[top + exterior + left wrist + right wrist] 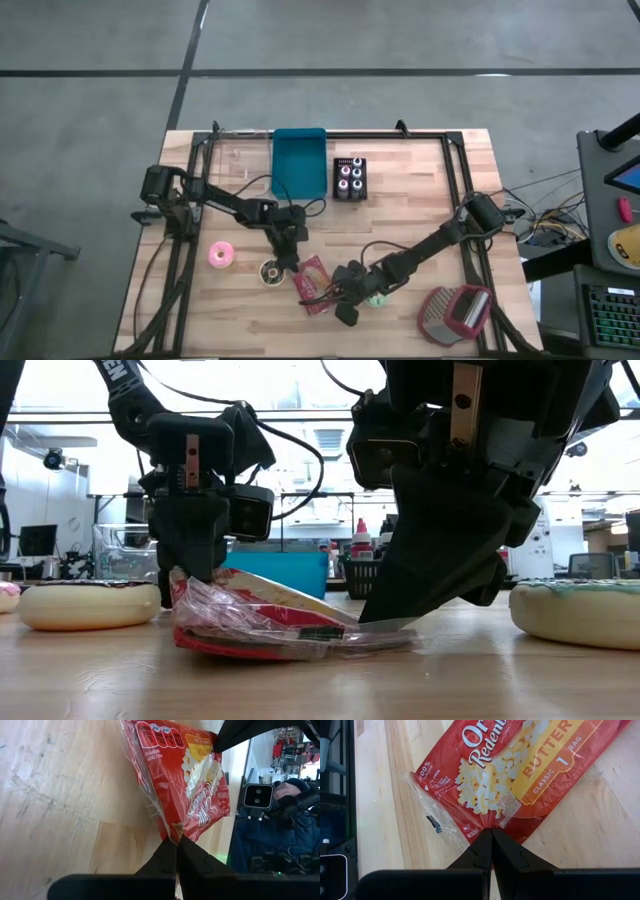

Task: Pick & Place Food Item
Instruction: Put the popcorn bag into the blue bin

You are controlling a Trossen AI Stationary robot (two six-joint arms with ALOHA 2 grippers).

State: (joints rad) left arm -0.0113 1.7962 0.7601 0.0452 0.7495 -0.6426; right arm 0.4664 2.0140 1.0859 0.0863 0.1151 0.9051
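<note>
A red bag of butter popcorn (314, 282) in a clear wrapper lies on the wooden table near its front edge, between my two grippers. My left gripper (292, 266) is shut on the bag's far left end. My right gripper (336, 297) is shut on its near right end. In the low view the bag (262, 622) slopes, its left end raised and its underside on the table. My left gripper pinches the bag's end seam (173, 834) between its two shut fingers, slanting down from the table's far left. That end (186, 586) is held up off the table. My right gripper pinches the edge of the bag's other end (490, 824) between its two shut fingers, slanting down from the table's right. In the low view the clear wrapper edge (385, 632) at its fingertips sits low, close to the tabletop.
A pink donut (219, 254) and a dark donut (271, 271) lie left of the bag, and a green donut (378, 298) lies under my right arm. A blue bin (299, 163) and a black bottle rack (349, 178) stand at the back. A red-and-grey patterned bag lies front right.
</note>
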